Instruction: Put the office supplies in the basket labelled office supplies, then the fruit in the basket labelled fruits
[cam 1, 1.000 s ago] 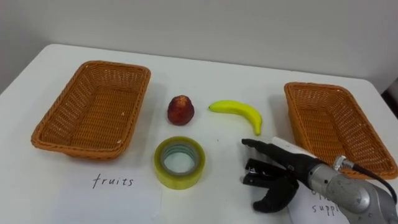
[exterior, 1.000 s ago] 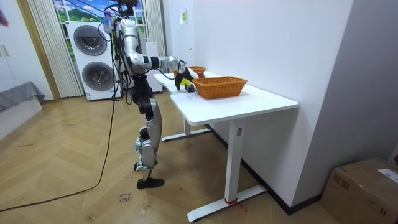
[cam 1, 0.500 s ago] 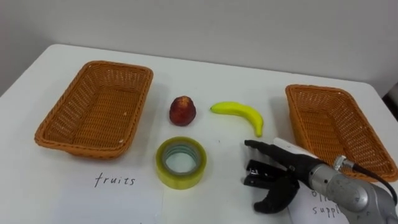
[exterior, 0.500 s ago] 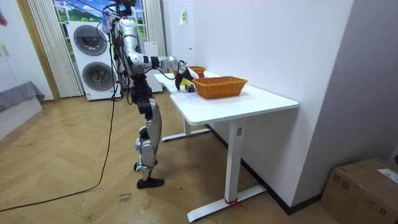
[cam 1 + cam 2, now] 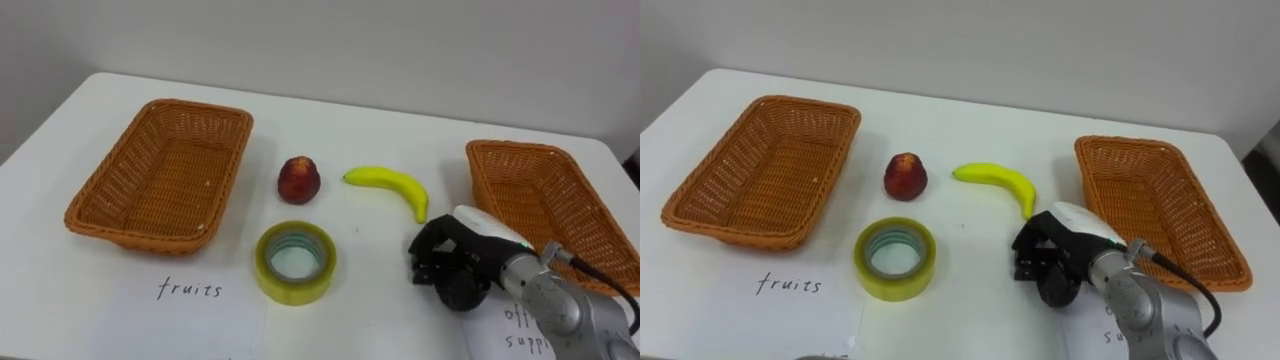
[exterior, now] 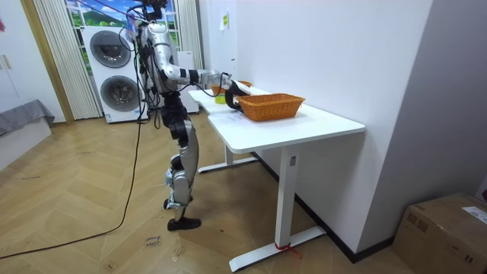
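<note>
On the desk (image 5: 345, 118), the right robot hand (image 5: 468, 262) curls its fingers down around a small black object (image 5: 424, 272), seemingly gripping it for the nearby right basket (image 5: 520, 149), while the banana (image 5: 390, 184), red fruit (image 5: 299, 180) and tape roll (image 5: 295, 263) lie loose between it and the left basket (image 5: 200, 106)

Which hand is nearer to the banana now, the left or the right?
The right. The right hand rests just nearside of the banana's right end, curled round a small black thing. The left hand is nowhere near the banana.
</note>
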Robot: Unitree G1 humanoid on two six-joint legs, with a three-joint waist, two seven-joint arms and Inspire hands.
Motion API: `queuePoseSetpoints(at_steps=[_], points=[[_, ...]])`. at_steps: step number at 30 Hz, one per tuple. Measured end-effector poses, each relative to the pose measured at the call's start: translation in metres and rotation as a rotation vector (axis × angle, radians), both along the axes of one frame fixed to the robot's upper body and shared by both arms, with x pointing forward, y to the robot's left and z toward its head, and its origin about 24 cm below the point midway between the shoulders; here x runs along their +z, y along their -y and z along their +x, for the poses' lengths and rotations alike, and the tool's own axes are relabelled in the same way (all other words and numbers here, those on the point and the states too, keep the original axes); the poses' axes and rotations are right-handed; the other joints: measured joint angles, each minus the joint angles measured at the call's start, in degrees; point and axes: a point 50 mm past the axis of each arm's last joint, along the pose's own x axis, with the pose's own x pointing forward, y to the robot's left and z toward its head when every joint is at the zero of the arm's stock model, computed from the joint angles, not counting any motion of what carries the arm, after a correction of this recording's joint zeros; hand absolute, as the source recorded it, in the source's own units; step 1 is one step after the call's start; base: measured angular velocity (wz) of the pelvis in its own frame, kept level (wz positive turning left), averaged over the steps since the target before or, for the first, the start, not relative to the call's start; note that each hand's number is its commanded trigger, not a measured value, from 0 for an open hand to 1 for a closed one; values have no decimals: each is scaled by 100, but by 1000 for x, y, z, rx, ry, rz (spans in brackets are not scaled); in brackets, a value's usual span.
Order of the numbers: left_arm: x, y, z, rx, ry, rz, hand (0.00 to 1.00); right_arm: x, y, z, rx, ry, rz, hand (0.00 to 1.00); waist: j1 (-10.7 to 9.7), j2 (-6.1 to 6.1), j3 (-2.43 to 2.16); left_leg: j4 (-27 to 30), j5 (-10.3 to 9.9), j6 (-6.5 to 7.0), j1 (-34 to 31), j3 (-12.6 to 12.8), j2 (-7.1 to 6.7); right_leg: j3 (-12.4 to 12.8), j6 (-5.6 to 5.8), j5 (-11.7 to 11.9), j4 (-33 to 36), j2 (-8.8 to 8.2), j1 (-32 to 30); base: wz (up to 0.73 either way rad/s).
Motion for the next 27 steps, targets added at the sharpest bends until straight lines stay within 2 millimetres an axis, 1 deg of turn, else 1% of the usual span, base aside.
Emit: queuePoseSetpoints(at_steps=[7,11,21,27], points=[[0,0,2,-3,4,-3,0,-3,1,1,-9,9,-17,100,-15,16,0,-3,-11,14,2,-30,2,-48,2,2,8,-2,24,2],[0,0,2,-3,2,-4,0,-3,2,1,-10,12,-36,100,-16,34,0,-11,-12,14,-7,-93,1,-94,2,2,10,-3,35,6],[0,2,2,-11,0,-6,0,-4,1,1,-29,11,-20,100,-47,38,-1,-13,-13,14,-12,-95,-2,-86,2,2,20,-1,24,0],[0,2,2,-11,9,-4,0,3,-2,0,-29,48,-12,100,-40,15,0,-19,-12,14,-27,-41,1,-45,2,2,11,3,-25,-4]])
